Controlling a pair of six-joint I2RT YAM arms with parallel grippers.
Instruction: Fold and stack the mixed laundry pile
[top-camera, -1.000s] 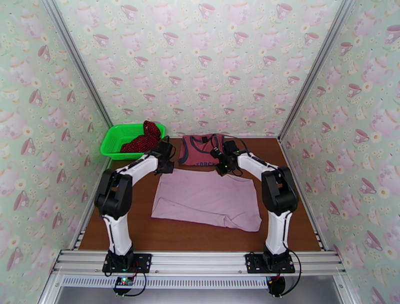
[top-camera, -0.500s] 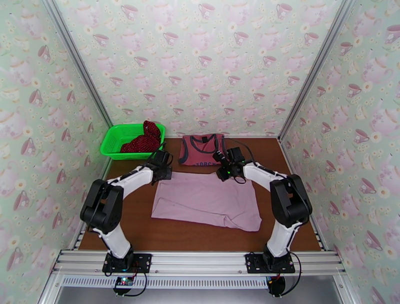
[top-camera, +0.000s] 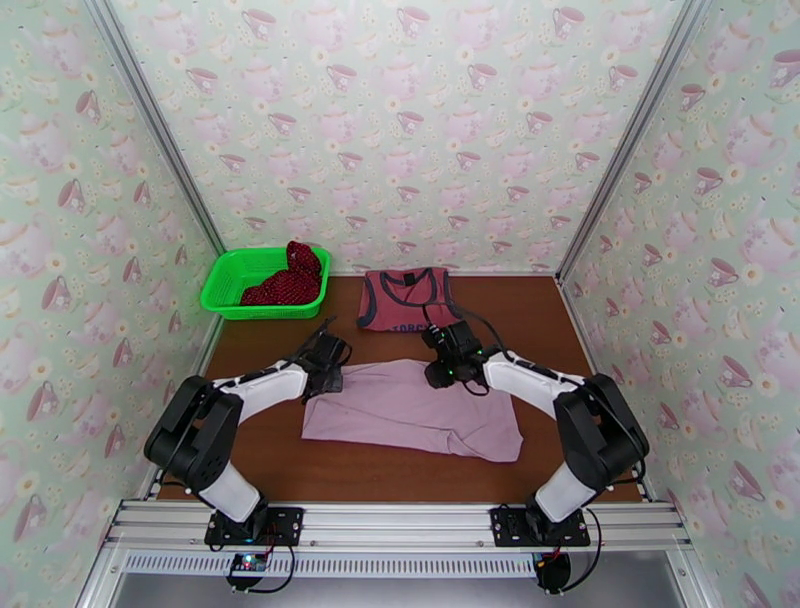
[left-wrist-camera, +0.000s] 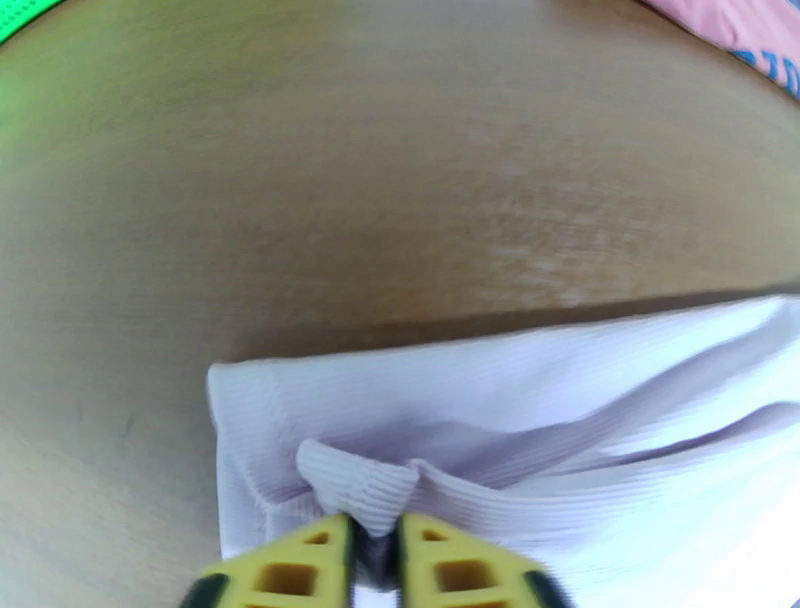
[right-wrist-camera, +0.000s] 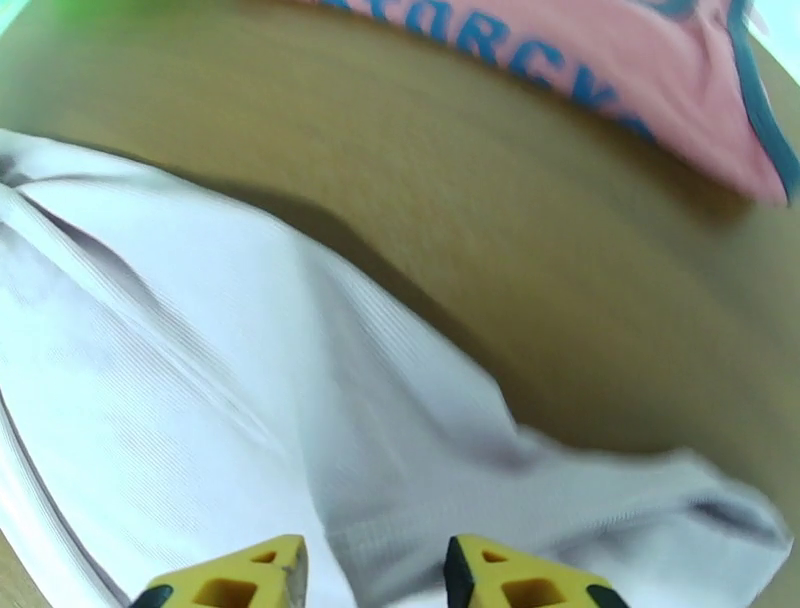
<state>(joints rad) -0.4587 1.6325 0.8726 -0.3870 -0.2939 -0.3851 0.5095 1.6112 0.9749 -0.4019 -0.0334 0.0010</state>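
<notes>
- Mauve-pink piece (top-camera: 410, 415) is lying spread on the table (top-camera: 560, 330) between the two arms. Its far edge is now sitting closer to the arm bases than a second ago, so the cloth is looking shorter front to back.
- Both arms are coming back toward their bases with that far edge, and they are reaching much less far than before.
- Left gripper (left-wrist-camera: 373, 565) is sitting at the far-left corner. Its jaws are only a narrow slit apart, with a small pucker of cloth right at the tips, and I cannot tell whether it is still pinching.
- Right gripper (right-wrist-camera: 375, 580) is showing its jaws clearly parted, with the cloth lying slack beneath the gap and nothing clamped.
- Judging from this, the arms are still adjusting the far edge, so the first fold of this garment is not laid down yet.
- Tank top (top-camera: 405, 298) is lying flat at the back of the table, well apart from the grippers.
- Dotted cloth (top-camera: 290, 278) is sitting bunched in the green basket (top-camera: 222, 290), not yet handled.
- Most of the task is looking undone, with the folding and all the stacking remaining.
</notes>
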